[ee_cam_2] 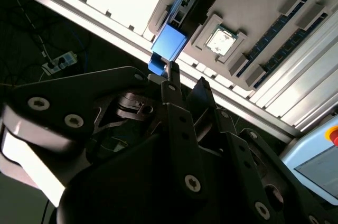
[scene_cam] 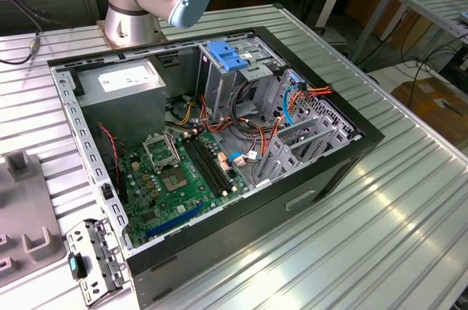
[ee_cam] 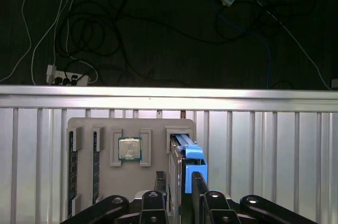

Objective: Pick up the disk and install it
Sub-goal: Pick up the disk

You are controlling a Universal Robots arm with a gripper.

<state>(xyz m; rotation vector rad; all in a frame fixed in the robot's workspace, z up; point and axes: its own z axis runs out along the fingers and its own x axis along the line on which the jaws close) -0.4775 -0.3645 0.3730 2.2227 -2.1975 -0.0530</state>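
Exterior view: the ribbed metal surface [scene_cam: 409,208] carries the open computer case [scene_cam: 369,138], laid side-up, likely so its drive cage [scene_cam: 241,69] can be reached from above.
First wrist view, tray [ee_cam: 153,129]: grey and slotted, holding parts ready for picking.
Disk [ee_cam: 191,155]: stands on edge in the tray's end slot, blue rail uppermost.
Gripper [ee_cam: 178,180]: poised close over the disk; fingers [ee_cam: 198,184] parted, holding nothing.

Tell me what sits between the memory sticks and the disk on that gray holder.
A processor chip, seated in its own recess of the gray holder, lies between the memory sticks and the disk; the first wrist view shows it.
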